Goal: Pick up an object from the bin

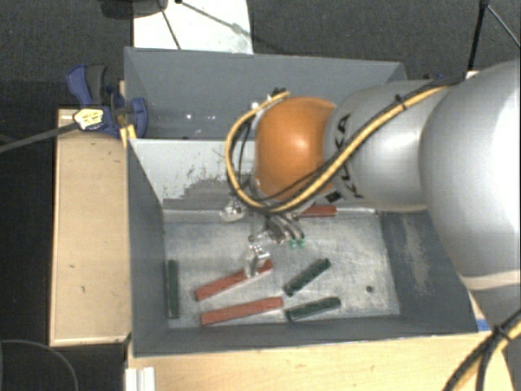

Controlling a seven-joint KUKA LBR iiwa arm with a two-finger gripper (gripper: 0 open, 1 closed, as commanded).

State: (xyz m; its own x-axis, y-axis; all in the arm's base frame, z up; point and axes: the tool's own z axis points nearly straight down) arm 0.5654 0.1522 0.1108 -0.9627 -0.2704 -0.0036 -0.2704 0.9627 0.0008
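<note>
The pincer [260, 259] hangs near the bin's [146, 218] centre, over the 2 o'clock end of a slim red bar [228, 285]. Apart or together, I cannot tell. The bar looks stiff, light and smooth, so it is best gripped across its narrow width.

one camera looked down into the grey bin [151, 218] from above its near rim, close, with the arm [407, 153] at the bin's right.
</note>
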